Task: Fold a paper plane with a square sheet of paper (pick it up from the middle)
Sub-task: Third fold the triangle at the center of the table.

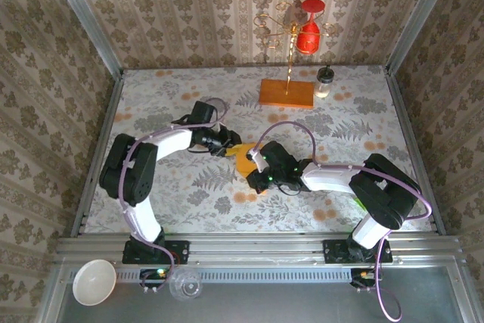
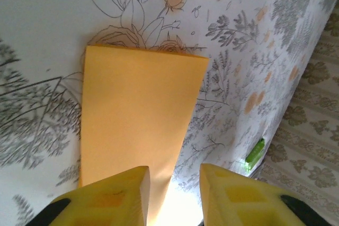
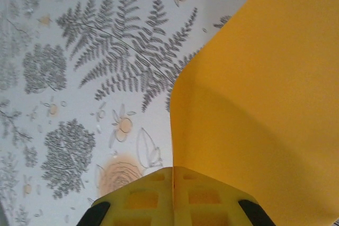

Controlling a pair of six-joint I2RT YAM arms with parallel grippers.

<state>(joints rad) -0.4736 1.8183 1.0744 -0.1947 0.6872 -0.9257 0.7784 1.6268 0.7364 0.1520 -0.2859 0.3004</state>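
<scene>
The orange-yellow sheet of paper sits at the middle of the table between both grippers, bent and lifted along one side. My right gripper is shut on the sheet's edge, and the paper rises in a curve from the closed fingertips. In the top view this gripper is at the sheet's near right side. My left gripper is open at the far left side. Its left finger rests over the paper, which looks like a broad panel raised off the table. No finished dart shape is visible.
A brown-orange wooden block with a gold wire stand and a red hanging ornament stands at the back. A small jar is beside it. A white bowl and a clear cup lie on the near ledge.
</scene>
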